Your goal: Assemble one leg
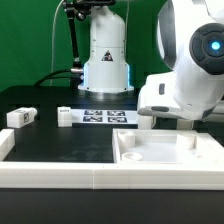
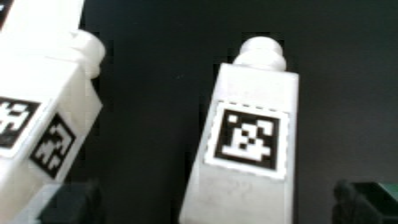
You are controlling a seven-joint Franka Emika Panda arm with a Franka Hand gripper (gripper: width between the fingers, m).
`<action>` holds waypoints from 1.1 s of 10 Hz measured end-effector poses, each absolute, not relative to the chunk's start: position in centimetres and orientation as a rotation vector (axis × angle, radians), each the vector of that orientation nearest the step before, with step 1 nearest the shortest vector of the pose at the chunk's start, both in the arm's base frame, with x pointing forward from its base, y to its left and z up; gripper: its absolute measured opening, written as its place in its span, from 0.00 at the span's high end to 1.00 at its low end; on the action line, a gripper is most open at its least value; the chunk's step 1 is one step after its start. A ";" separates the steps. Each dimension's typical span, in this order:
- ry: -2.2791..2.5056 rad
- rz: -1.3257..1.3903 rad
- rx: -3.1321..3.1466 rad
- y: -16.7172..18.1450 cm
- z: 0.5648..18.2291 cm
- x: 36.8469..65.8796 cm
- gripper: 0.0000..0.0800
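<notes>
My gripper (image 2: 217,205) is spread wide. In the wrist view, one dark fingertip (image 2: 71,205) shows on each side of the leg (image 2: 249,135), and neither touches it. The leg rests on the matte black table (image 2: 160,60), with its tagged face toward the camera and its round peg end pointing away from my fingers. A second leg (image 2: 45,110) sits just beside it, with a gap between them.

In the exterior view, my arm (image 1: 185,80) fills the upper right of the frame and hides my gripper, so I cannot tell there where the leg is. My base (image 1: 106,60) stands at top centre, lit blue, before a green backdrop (image 1: 30,40). The marker board (image 1: 108,116) lies at centre. One white block (image 1: 20,117) lies at middle left, and another white block (image 1: 65,116) lies nearer the board. A white rimmed panel (image 1: 165,150) occupies the lower right, and a white rail (image 1: 50,180) runs along the bottom.
</notes>
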State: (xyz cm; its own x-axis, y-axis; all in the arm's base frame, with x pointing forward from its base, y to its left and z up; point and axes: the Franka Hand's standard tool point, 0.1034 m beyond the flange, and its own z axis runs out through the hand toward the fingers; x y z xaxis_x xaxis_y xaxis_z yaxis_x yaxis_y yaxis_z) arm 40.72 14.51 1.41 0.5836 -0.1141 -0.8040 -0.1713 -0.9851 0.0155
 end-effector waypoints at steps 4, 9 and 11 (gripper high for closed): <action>0.264 1.425 -2.732 14.4 0.8 39.3 0.19; 0.264 1.424 -2.732 14.4 0.8 39.3 0.64; 0.264 1.424 -2.732 14.4 0.8 39.3 0.64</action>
